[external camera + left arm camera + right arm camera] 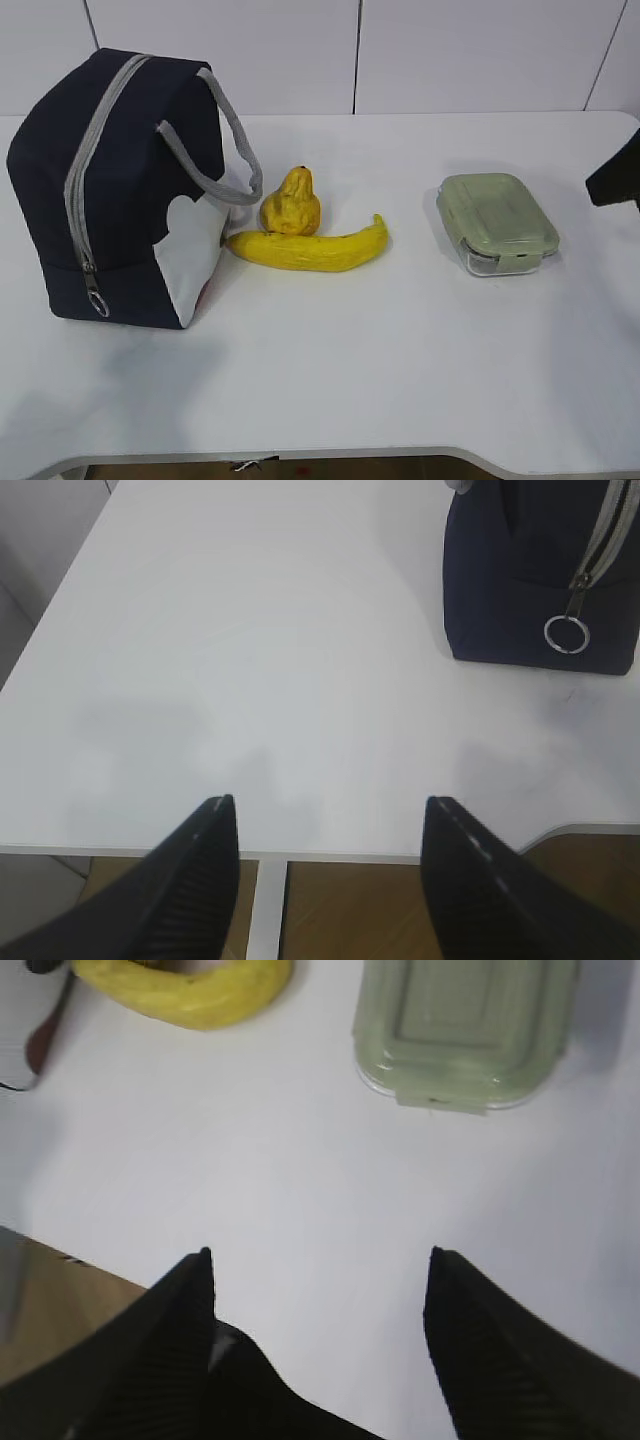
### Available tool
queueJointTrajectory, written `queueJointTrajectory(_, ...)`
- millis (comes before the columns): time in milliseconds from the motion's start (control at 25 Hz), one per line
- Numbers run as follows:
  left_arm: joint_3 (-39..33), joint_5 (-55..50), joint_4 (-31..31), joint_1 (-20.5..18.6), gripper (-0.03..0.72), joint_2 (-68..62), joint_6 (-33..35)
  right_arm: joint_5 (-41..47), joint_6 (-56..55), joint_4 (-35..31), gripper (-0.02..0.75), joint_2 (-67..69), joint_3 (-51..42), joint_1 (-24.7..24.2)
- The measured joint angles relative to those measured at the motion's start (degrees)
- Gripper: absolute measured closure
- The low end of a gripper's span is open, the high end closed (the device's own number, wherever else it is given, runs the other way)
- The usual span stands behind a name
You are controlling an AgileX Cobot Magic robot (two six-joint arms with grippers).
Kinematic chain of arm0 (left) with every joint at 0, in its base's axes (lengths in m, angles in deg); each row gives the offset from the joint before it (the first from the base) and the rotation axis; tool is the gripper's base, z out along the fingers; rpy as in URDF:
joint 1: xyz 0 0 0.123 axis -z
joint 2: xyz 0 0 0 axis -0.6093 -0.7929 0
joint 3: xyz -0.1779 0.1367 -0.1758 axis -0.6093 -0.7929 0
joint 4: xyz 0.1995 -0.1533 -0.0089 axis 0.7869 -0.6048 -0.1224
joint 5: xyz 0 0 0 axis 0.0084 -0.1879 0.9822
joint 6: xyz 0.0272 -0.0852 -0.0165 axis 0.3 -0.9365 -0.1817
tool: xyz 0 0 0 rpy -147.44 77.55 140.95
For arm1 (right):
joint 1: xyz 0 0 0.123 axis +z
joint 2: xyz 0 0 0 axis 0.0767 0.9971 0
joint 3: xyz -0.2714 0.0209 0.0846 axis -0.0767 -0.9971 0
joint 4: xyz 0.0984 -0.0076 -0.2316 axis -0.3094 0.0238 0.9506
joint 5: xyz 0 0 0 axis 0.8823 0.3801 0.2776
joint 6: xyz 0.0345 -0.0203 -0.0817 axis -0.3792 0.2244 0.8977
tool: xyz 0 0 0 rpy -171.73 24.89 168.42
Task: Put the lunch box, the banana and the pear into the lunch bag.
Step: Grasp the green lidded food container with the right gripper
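The navy lunch bag (110, 190) stands at the left of the table, its grey zipper shut and the ring pull (566, 633) hanging at the front. The pear (291, 204) and the banana (310, 248) lie together just right of the bag. The lunch box (495, 221) with its pale green lid sits further right. My left gripper (330, 805) is open and empty over the table's front edge, left of the bag. My right gripper (318, 1255) is open and empty, above bare table short of the lunch box (465, 1025) and the banana (190, 990).
The white table (350, 370) has a rounded front edge, with brown floor below it (350, 910). A dark part of the right arm (615, 175) shows at the right edge of the exterior view. White wall panels stand behind the table.
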Motion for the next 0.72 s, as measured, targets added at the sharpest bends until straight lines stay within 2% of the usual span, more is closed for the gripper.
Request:
queueJointTrajectory(160, 0.0, 0.0, 0.0, 0.0, 0.246, 0.0, 0.0, 5.1, 10.0, -16.2, 0.202, 6.5, 2.8, -7.0)
queueJointTrajectory(240, 0.0, 0.0, 0.0, 0.0, 0.251, 0.0, 0.0, 5.3, 13.0, -20.4, 0.202, 9.6, 4.3, -8.8)
queueJointTrajectory(720, 0.0, 0.0, 0.0, 0.0, 0.297, 0.0, 0.0, 5.3, 14.9, -18.7, 0.203, 16.4, 8.5, -9.8)
